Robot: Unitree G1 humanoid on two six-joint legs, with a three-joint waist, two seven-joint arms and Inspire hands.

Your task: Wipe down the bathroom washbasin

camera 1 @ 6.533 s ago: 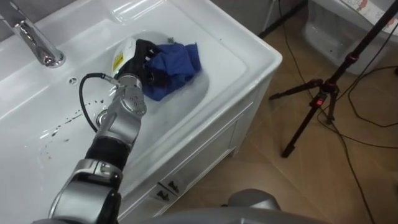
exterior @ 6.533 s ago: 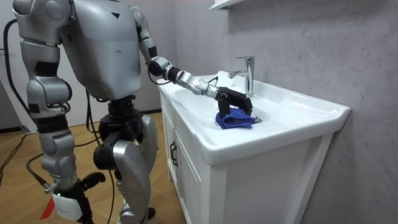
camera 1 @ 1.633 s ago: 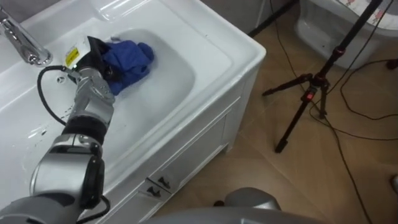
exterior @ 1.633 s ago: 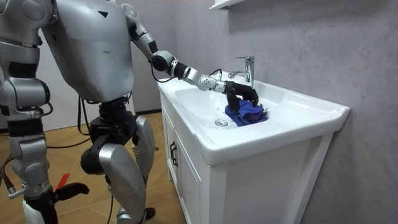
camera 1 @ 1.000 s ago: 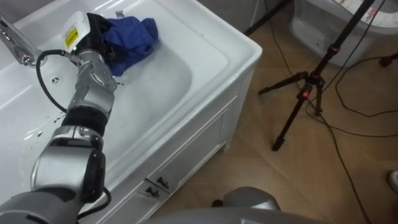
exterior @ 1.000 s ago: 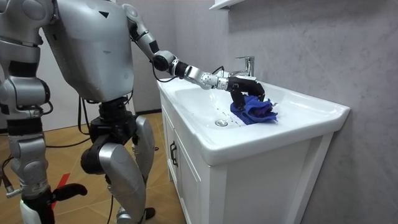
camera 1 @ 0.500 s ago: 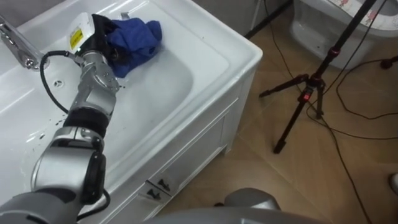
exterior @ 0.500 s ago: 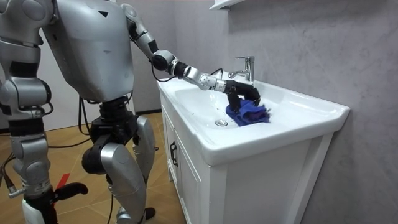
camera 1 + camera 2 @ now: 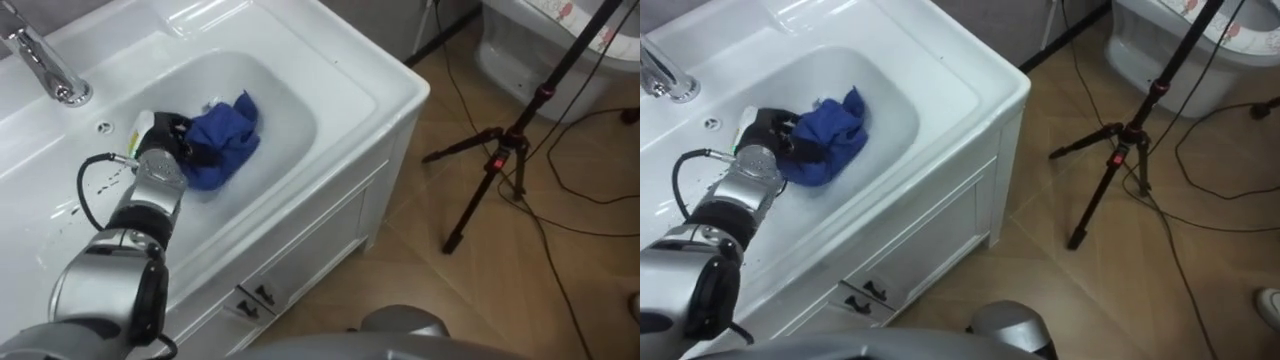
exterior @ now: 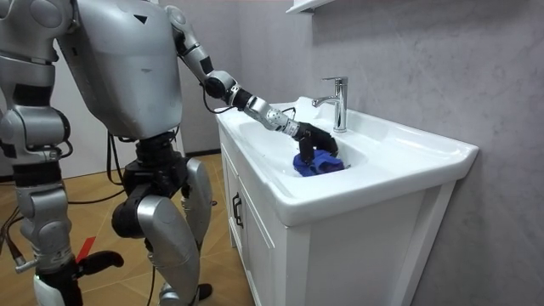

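Our left hand (image 9: 163,138), fingers curled round the crumpled blue cloth (image 9: 226,146), just dragged it off the back rim down into the bowl of the white ceramic basin (image 9: 295,95), so we're mid-wipe

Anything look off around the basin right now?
Only small dark specks inside the bowl beside the left wrist, possibly unwiped splatter. The left hand grips the blue cloth in the bowl; nothing else askew.

Head stereo above basin (image 9: 392,76) — room camera alongside
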